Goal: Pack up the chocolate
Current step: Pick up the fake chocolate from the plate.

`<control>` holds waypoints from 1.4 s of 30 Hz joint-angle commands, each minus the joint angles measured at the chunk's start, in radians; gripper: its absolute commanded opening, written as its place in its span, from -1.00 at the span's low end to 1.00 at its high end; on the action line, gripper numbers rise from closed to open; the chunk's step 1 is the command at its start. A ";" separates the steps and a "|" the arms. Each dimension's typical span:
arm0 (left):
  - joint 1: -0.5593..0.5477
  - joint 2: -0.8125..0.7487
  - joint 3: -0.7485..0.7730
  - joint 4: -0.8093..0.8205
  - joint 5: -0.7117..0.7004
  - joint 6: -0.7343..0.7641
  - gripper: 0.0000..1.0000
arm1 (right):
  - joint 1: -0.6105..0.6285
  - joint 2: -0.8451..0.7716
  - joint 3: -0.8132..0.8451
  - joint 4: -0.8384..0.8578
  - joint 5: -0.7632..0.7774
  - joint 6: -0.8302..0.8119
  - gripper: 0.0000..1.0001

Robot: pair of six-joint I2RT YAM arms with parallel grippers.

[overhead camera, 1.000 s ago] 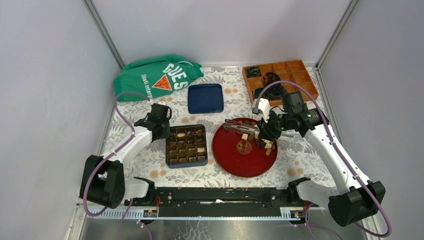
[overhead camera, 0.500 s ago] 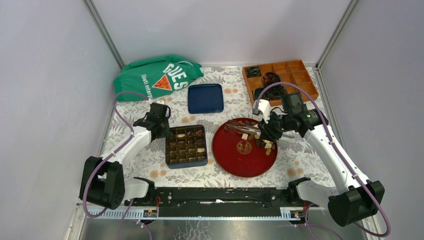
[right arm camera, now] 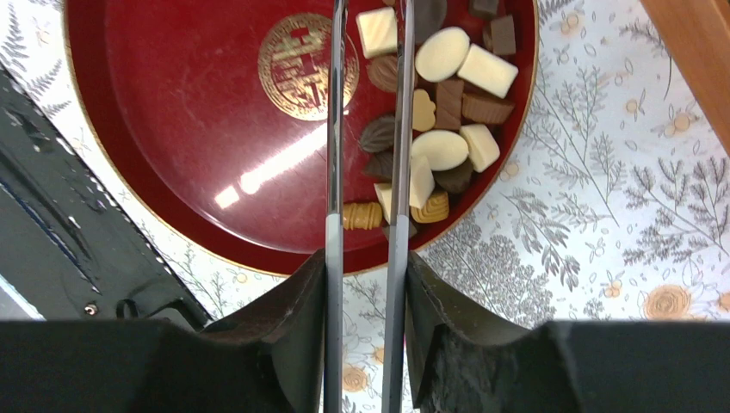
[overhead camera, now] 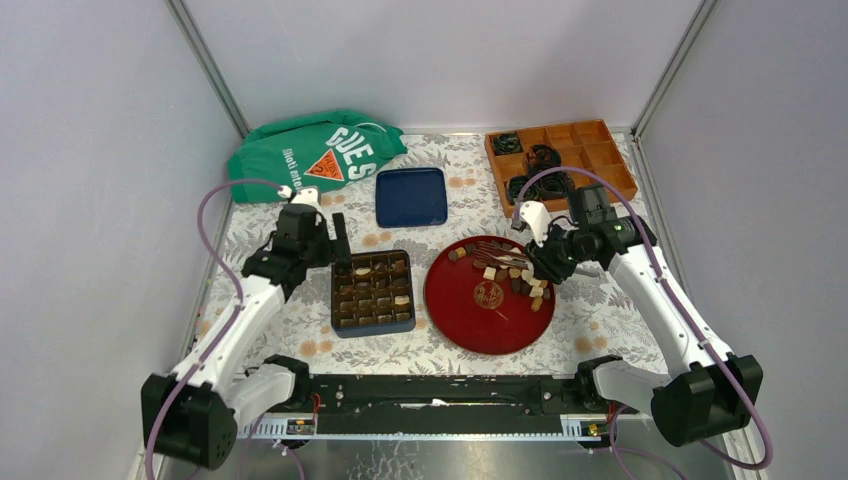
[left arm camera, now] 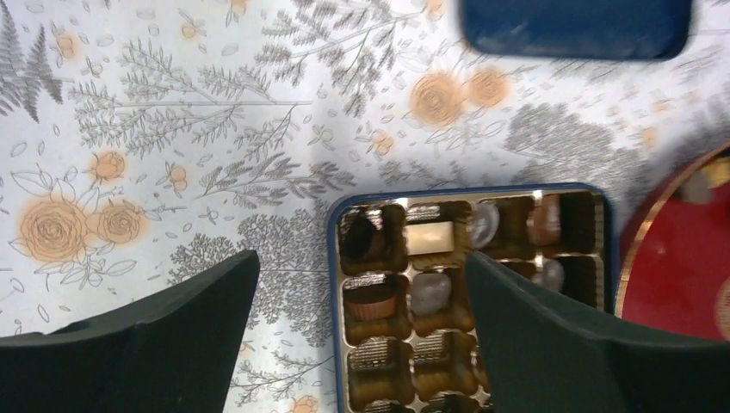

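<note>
**Left jaws spring apart over the box**

The left gripper (left arm camera: 361, 255), pinched shut at the far-left corner of the chocolate box (left arm camera: 469, 187) a second ago, now stands wide and empty above it, lifted clear. A piece looks to have been delivered. The right gripper (right arm camera: 366, 258) stays clenched on thin steel tweezers (right arm camera: 334, 129) over the red plate (right arm camera: 172, 129); their tips are out of view. Chocolate (right arm camera: 439, 148) lies heaped on the glossy plate: smooth cream ovals, brown blocks, ribbed leaves. More sits in the box's gold moulded cells.
</note>
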 commanded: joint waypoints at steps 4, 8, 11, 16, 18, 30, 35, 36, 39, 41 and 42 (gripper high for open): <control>0.010 -0.262 -0.055 0.134 0.094 0.094 0.97 | -0.048 0.019 0.008 -0.050 0.070 -0.059 -0.20; 0.010 -0.345 -0.080 0.168 0.119 0.102 0.97 | -0.056 0.035 0.009 -0.068 0.091 -0.075 -0.18; 0.010 -0.352 -0.082 0.171 0.123 0.099 0.97 | -0.058 0.051 0.012 -0.078 0.099 -0.079 -0.18; 0.011 -0.315 -0.064 0.152 0.123 0.101 0.97 | -0.059 0.079 0.023 -0.080 0.098 -0.081 -0.17; 0.010 -0.312 -0.063 0.151 0.123 0.101 0.97 | -0.060 0.095 0.031 -0.082 0.090 -0.081 -0.16; 0.010 -0.320 -0.065 0.154 0.123 0.099 0.97 | -0.059 0.155 0.048 -0.080 0.081 -0.090 -0.11; 0.010 -0.320 -0.066 0.153 0.123 0.099 0.97 | -0.059 0.178 0.055 -0.074 0.079 -0.092 -0.09; 0.010 -0.320 -0.065 0.153 0.123 0.099 0.97 | -0.059 0.181 0.057 -0.074 0.079 -0.092 -0.09; 0.010 -0.318 -0.065 0.155 0.147 0.099 0.97 | -0.058 0.201 0.069 -0.082 0.063 -0.095 -0.09; 0.009 -0.316 -0.065 0.155 0.148 0.099 0.97 | -0.058 0.214 0.079 -0.089 0.056 -0.099 -0.09; 0.010 -0.316 -0.065 0.155 0.148 0.099 0.97 | -0.058 0.219 0.084 -0.095 0.052 -0.102 -0.09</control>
